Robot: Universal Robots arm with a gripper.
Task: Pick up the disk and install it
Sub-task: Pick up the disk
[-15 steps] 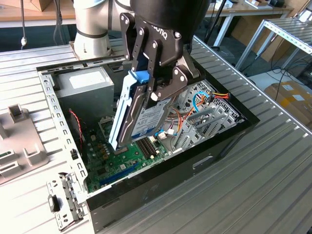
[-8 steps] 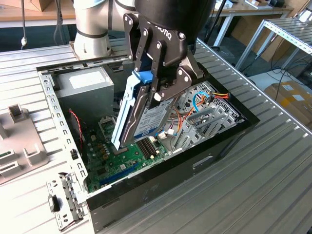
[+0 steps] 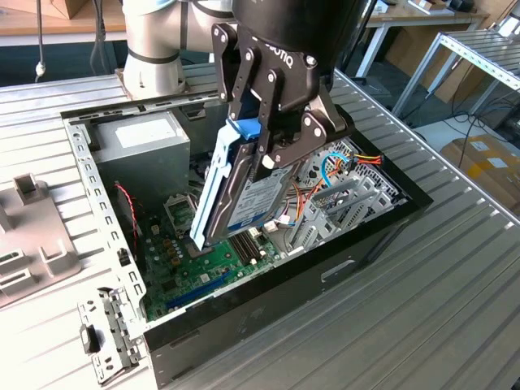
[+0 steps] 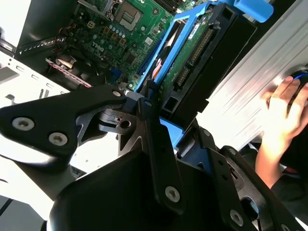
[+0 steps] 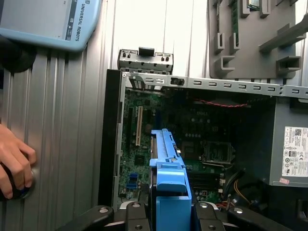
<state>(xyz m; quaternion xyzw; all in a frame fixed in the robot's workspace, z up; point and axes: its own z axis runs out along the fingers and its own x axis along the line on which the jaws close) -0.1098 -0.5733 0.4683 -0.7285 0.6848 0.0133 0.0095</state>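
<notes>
The claw (image 3: 258,142) is clamped on the upper end of the disk (image 3: 244,195), one finger on each broad face. The disk hangs steeply tilted over the open computer case (image 3: 325,272), which lies on its side on the ribbed metal bench (image 3: 422,309). The disk's lower end dips inside the case walls, above the green motherboard (image 3: 191,272); I cannot tell whether it touches anything there. Within the case, the grey power supply (image 3: 150,142) fills the corner nearest the arm's base, and a grey metal drive cage (image 3: 341,207) sits at the opposite end. Outside the case, a person's hand (image 5: 14,163) rests on the bench.
</notes>
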